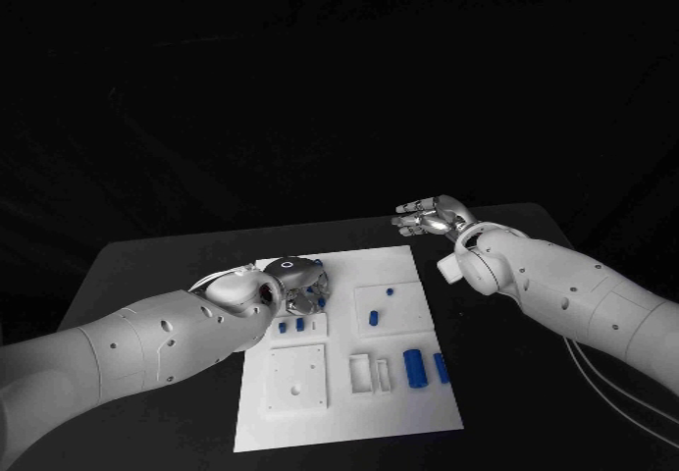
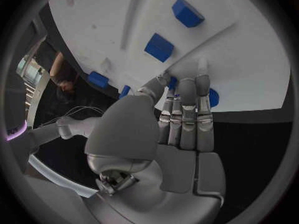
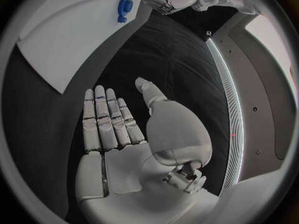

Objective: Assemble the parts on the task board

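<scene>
Head view: on the black table (image 1: pixel 156 260), the white task board (image 1: pixel 390 407) carries, at its near end, a raised square plate (image 1: pixel 298 381) and two small white frames (image 1: pixel 371 373), with two blue cylinders (image 1: pixel 416 367) lying just beside them. Farther up the board, another square plate (image 1: pixel 387 302) holds a small blue peg (image 1: pixel 374 316), and short blue parts (image 1: pixel 293 325) lie near the left hand (image 1: pixel 290 280). That hand rests over the board's far left corner, fingers together and curled, with the thumb closed toward the index fingertip in the left wrist view, blue pieces (image 2: pixel 159 47) just beyond the fingertips (image 2: pixel 187 84); whether it grips any piece cannot be told. Beyond the board's far right corner, the right hand (image 1: pixel 432 216) hovers above bare table, fingers extended and apart, holding nothing. No writing is legible anywhere.
</scene>
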Motion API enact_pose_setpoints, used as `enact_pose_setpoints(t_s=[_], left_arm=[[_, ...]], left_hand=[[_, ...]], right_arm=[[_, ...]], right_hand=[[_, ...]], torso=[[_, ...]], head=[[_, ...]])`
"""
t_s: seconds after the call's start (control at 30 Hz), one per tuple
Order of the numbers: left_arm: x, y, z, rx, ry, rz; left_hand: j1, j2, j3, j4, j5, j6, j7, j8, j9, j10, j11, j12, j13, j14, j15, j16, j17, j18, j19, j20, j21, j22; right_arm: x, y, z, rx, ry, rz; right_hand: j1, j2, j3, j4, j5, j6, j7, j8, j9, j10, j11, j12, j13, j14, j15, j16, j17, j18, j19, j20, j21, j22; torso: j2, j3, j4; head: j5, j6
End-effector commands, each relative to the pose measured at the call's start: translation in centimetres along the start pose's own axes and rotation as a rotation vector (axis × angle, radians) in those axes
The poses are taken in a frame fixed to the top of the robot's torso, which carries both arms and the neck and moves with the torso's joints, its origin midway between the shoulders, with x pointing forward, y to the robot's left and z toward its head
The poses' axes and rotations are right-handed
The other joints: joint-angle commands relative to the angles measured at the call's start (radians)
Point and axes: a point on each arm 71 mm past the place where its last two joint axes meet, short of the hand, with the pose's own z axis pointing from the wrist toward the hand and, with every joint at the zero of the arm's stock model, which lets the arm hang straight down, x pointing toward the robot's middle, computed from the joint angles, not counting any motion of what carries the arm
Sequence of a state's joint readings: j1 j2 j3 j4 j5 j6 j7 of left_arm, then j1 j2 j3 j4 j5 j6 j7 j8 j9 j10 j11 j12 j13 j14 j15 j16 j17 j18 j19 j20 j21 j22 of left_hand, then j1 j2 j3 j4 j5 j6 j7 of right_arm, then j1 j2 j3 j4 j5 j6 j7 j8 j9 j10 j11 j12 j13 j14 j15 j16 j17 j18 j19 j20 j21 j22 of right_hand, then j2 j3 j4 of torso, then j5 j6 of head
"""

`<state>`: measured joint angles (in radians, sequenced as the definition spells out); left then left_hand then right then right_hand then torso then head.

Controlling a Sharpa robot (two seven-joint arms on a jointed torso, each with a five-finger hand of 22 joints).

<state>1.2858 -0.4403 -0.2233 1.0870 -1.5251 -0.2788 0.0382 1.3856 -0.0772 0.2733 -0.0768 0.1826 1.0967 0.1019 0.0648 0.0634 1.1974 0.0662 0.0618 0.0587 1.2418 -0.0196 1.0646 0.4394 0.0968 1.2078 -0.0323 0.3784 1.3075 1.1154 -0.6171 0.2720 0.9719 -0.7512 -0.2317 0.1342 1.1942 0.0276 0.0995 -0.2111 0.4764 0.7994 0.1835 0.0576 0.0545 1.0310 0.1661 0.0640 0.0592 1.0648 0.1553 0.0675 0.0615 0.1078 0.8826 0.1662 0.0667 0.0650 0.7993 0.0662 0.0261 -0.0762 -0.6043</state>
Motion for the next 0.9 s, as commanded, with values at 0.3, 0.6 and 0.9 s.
enact_pose_setpoints(t_s=[0.3, 0.6, 0.9], left_arm=[[0.34, -0.14, 0.12, -0.02, 0.026, -0.025], [0.22, 0.07, -0.01, -0.034, 0.007, -0.038], [0.04, 0.27, -0.24, -0.031, -0.02, -0.045]], left_hand=[[0.016, 0.032, -0.011, 0.02, -0.012, 0.054, -0.001, -0.001, 0.005, 0.027, -0.003, -0.004, 0.0, 0.006, -0.001, 0.007, 0.0, 0.004, 0.01, -0.007, -0.01, 0.02], [0.042, 0.07, -0.033, -0.012, 0.001, 0.104, -0.007, -0.001, 0.009, 0.069, -0.016, -0.003, 0.001, 0.024, -0.011, 0.014, 0.003, 0.004, 0.016, -0.016, 0.001, 0.022], [0.044, 0.094, -0.037, -0.044, 0.004, 0.131, -0.011, -0.001, 0.011, 0.101, -0.027, -0.003, 0.001, 0.045, -0.02, 0.023, 0.009, 0.002, 0.022, -0.026, 0.025, 0.023]], right_arm=[[0.58, 0.36, 0.07, -0.013, 0.028, 0.003], [0.6, 0.34, 0.08, -0.012, 0.029, 0.003], [0.53, 0.27, 0.1, -0.011, 0.026, 0.002]], right_hand=[[-0.012, 0.003, 0.009, 0.003, 0.0, 0.011, -0.003, -0.004, -0.001, 0.0, -0.004, -0.004, -0.002, -0.006, 0.0, -0.005, -0.002, -0.015, 0.001, -0.001, 0.001, -0.001], [-0.012, 0.002, 0.011, 0.003, 0.001, 0.016, -0.003, -0.003, 0.0, 0.0, -0.004, -0.004, -0.002, -0.006, 0.0, -0.005, -0.002, -0.016, 0.001, 0.0, 0.001, -0.001], [-0.012, 0.002, 0.012, 0.002, 0.001, 0.019, -0.003, -0.003, 0.0, 0.001, -0.004, -0.004, -0.002, -0.006, 0.0, -0.005, -0.002, -0.016, 0.002, -0.001, 0.001, -0.001]], torso=[[0.001, 0.0008, -0.0006], [0.001, 0.0004, -0.0014], [0.0, 0.0006, -0.0013]], head=[[0.007, -0.005], [0.008, -0.005], [0.007, -0.002]])
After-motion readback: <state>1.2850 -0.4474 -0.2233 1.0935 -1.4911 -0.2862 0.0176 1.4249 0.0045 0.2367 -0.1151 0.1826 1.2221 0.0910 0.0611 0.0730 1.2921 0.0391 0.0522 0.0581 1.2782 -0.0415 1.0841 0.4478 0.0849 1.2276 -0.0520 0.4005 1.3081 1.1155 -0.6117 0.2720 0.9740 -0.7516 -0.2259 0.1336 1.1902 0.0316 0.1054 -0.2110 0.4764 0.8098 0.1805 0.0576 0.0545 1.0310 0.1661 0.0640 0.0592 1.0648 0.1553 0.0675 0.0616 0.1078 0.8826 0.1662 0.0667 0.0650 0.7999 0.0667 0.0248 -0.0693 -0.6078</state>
